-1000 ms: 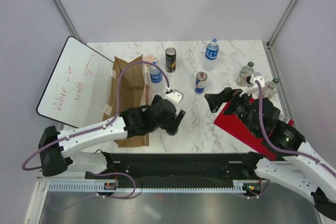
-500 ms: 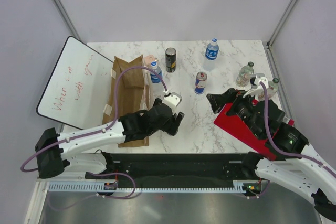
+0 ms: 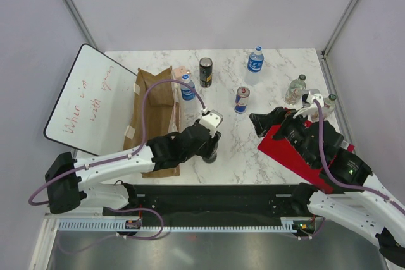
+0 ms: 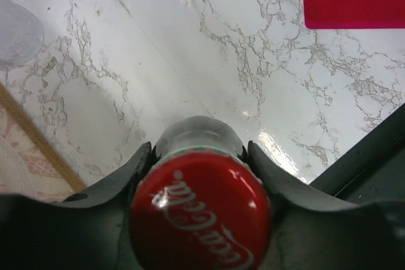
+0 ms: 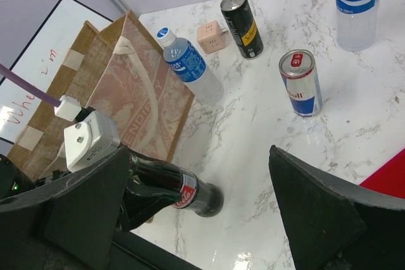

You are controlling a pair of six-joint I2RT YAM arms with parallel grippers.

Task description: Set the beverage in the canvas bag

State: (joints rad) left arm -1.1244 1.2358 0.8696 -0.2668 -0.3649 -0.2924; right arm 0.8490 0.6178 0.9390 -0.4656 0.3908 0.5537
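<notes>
Item: cola bottle (image 5: 180, 191), standing upright on the marble surface (image 3: 278, 67), long axis vertical, cap up, base down. Location: near the front edge of the surface, just right of the canvas bag (image 3: 155, 115) and close to its near corner, not inside it. Appearance: clear bottle with dark contents, a red label band around the lower body, and a red cap (image 4: 199, 219) with white script, seen from directly above in the left wrist view. Hold: the left gripper (image 4: 199, 150) is closed around the neck just below the cap, one finger (image 4: 136, 172) pressed against each side. Right gripper (image 5: 197, 155): jaws spread wide and holding nothing, over the left corner of the red mat (image 3: 285, 150), well apart from the bottle. Canvas bag: tan-brown, creased, upright, taller than the bottle, with a pale handle; a whiteboard (image 3: 88, 99) lies on its far left side. Other stock: a blue-labelled water bottle (image 3: 187, 88) just beside the bag's far right corner, a pink cube (image 5: 212, 35), a black can (image 3: 205, 71), a blue and silver can (image 3: 241, 99), a second water bottle (image 3: 255, 60) at the back, and two clear bottles (image 3: 295, 90) at the right edge. Open room: bare marble lies between the cola bottle and the red mat, and behind it up to the blue and silver can; the black front rail (image 3: 215, 197) runs close on the near side.
</notes>
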